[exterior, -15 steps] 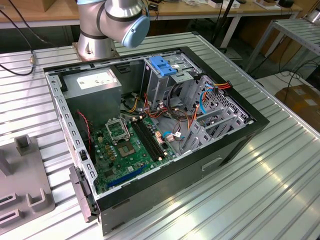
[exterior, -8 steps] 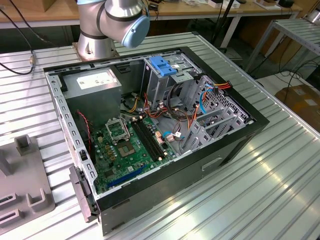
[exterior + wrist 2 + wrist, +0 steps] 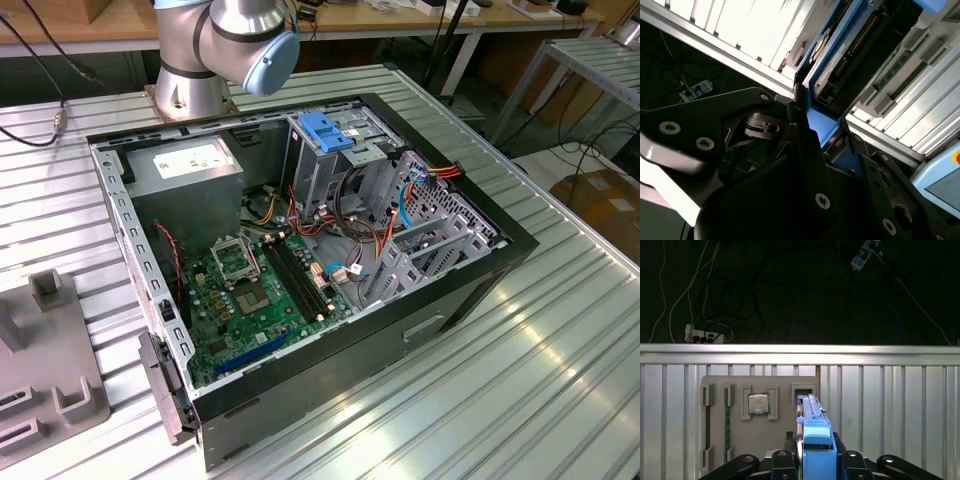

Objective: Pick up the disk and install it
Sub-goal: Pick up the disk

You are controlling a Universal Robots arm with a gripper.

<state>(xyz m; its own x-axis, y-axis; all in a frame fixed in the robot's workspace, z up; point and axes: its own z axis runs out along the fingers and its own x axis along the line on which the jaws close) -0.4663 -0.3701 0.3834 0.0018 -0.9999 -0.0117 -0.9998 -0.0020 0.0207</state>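
Note:
In both wrist views my gripper (image 3: 814,459) is shut on the disk (image 3: 812,432). The first wrist view has the disk edge-on, its bright blue carrier rail running away from the dark fingers (image 3: 782,460) on either side. Its far end lies over a slot of the grey holder (image 3: 740,440); I cannot tell whether it is clear of that slot. In the second wrist view the disk (image 3: 832,60) shows its grey body, label and connector edge beyond my gripper (image 3: 824,122).
An open computer case (image 3: 480,270) lies on the slatted metal table (image 3: 560,380), with a motherboard (image 3: 250,290) and a metal drive cage topped by a fixed blue bracket (image 3: 325,130). The grey holder (image 3: 50,370) sits at the exterior view's left; it carries a processor chip (image 3: 759,404).

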